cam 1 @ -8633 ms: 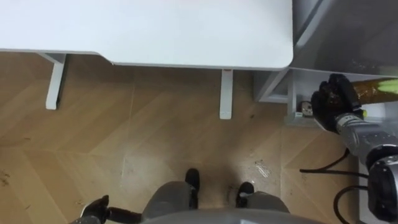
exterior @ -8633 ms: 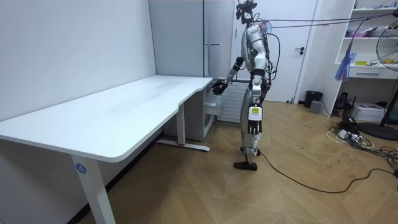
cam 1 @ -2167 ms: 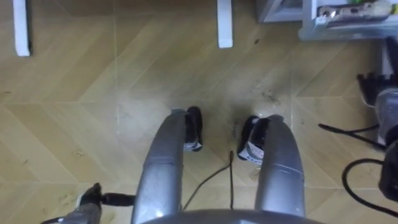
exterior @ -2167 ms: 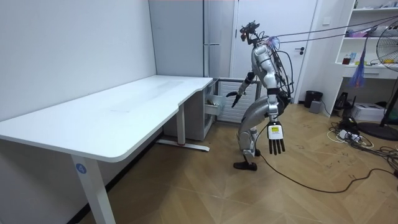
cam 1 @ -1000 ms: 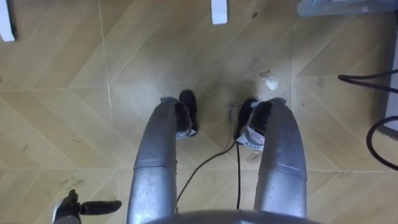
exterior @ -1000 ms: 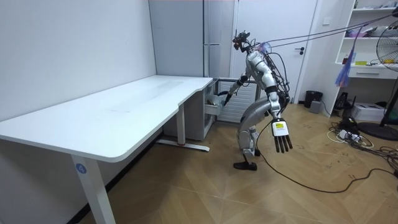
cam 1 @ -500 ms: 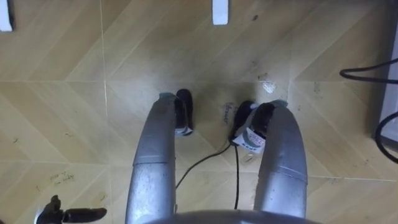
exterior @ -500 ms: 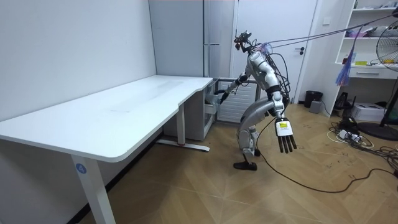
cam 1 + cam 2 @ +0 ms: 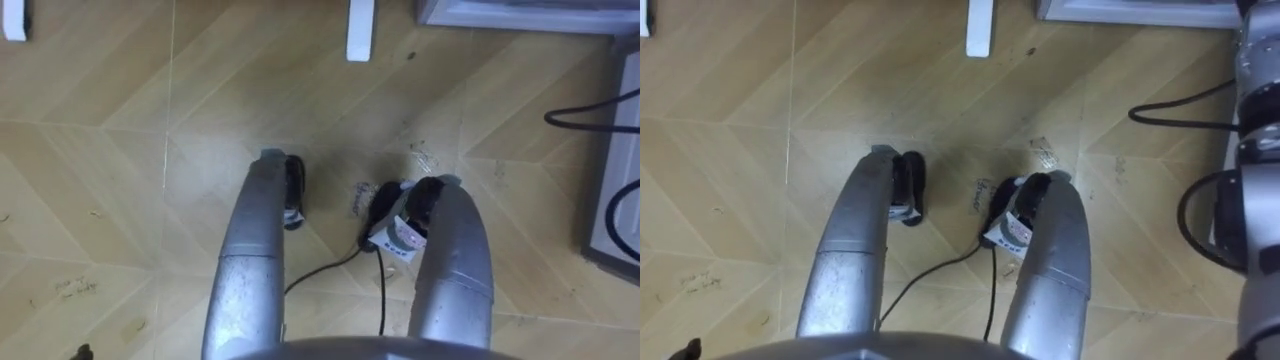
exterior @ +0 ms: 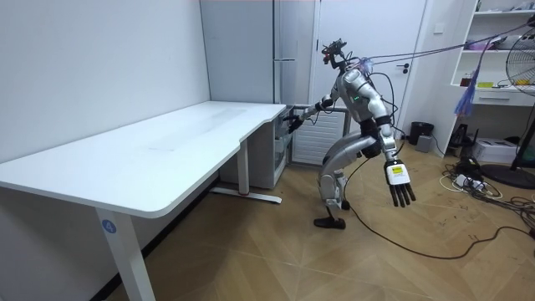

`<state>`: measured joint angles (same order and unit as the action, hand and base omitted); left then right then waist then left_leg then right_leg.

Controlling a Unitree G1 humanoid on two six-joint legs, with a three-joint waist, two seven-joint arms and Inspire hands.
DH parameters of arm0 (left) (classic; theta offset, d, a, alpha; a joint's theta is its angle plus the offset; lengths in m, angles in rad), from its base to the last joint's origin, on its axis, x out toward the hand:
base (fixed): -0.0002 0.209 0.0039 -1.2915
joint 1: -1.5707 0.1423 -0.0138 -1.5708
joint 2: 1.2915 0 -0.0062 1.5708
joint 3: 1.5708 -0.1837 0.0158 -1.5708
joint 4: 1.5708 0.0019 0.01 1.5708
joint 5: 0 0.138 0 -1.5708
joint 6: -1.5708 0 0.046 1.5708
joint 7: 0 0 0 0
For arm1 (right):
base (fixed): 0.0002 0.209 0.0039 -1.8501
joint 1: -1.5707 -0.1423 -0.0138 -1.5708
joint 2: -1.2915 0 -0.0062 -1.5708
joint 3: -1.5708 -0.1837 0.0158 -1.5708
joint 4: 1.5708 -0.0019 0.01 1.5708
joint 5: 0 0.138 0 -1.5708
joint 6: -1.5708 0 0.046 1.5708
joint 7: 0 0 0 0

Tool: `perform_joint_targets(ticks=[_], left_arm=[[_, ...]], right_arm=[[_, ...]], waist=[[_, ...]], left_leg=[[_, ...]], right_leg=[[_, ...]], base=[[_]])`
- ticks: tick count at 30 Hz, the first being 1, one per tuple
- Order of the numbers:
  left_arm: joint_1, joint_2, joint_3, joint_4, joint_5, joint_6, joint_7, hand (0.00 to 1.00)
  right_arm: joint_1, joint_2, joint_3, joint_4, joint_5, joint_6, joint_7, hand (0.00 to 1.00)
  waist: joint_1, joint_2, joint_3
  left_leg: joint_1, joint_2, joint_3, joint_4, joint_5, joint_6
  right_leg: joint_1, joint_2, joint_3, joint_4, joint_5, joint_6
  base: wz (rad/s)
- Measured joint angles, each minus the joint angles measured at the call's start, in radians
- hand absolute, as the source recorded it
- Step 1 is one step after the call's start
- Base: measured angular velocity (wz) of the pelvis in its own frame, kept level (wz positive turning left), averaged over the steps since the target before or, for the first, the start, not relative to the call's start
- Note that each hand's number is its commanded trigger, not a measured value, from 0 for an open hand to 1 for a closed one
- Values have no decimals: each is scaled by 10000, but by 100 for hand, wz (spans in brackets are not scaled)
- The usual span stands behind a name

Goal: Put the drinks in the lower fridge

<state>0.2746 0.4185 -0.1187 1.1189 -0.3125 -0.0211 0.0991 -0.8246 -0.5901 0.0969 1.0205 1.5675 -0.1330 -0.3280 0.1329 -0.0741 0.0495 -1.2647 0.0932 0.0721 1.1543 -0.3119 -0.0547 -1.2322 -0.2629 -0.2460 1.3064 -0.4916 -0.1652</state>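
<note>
I stand bent forward with my knees bent, between the white desk [image 10: 167,146] and the grey fridge [image 10: 288,50]. My right arm [image 9: 1258,100] stretches out to the fridge's lower drawer [image 10: 282,144], and my right hand [image 10: 292,122] is at its front edge; how its fingers stand is too small to tell. Behind me, on the room view's right, my left hand [image 10: 402,189] hangs with straight, spread fingers and holds nothing. The drawer's pale front edge [image 9: 510,12] runs along the top right of the left eye view.
A desk leg's white foot [image 9: 359,30] stands just ahead of my feet on the wooden floor. A grey panel [image 9: 612,200] closes off the right side. Behind me are a dark bin [image 10: 420,132], floor cables [image 10: 468,180] and white shelves [image 10: 501,50].
My left hand has swung further back, towards the room view's right. My right hand has sunk a little along the drawer front. The eye view has shifted, bringing the drawer edge into the top right.
</note>
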Motion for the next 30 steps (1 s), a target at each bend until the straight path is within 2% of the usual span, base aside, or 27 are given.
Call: perform_joint_targets(ticks=[3,7,12,14,21,28,30], left_arm=[[139,29,0,-1,-38,3,-33,0],[214,219,-19,0,-86,1,-38,0],[524,350,-9,6,-86,65,-47,0],[524,384,0,5,-87,96,-47,0],[524,482,40,-132,-75,-37,-38,0],[524,676,32,-120,-109,-182,-69,0],[524,720,-11,-130,-110,-190,-84,0]], right_arm=[[0,-1,-7,-337,-2,-1,144,0],[67,49,52,-414,56,38,176,0],[66,52,168,-419,54,60,175,0],[66,52,199,-475,50,60,154,0],[67,51,373,-526,41,63,-282,0],[294,48,580,-25,42,79,-97,0],[420,45,683,404,-27,149,250,0]], waist=[[22,-6,-3],[33,-27,8],[33,-40,12],[27,-42,12],[-17,-55,6],[96,-46,6],[106,-55,12]], left_leg=[[125,-22,-181,-18,18,-33],[197,24,-301,-95,85,-137],[213,10,-365,-89,97,-155],[196,-2,-387,-88,154,-251],[201,-21,-472,-90,182,-265],[604,-39,-573,-329,188,-251],[873,-180,-639,-490,189,-245]], right_leg=[[285,-111,-217,-4,-102,-50],[592,-303,-579,-11,-210,-110],[653,-310,-626,-10,-229,-124],[651,-324,-647,-13,-228,-125],[822,-486,-898,-80,-220,-155],[1406,-471,-1219,-508,-172,-40],[1713,-466,-1279,-674,-163,-29]], base=[[12],[21],[2],[0],[2],[0],[8]])
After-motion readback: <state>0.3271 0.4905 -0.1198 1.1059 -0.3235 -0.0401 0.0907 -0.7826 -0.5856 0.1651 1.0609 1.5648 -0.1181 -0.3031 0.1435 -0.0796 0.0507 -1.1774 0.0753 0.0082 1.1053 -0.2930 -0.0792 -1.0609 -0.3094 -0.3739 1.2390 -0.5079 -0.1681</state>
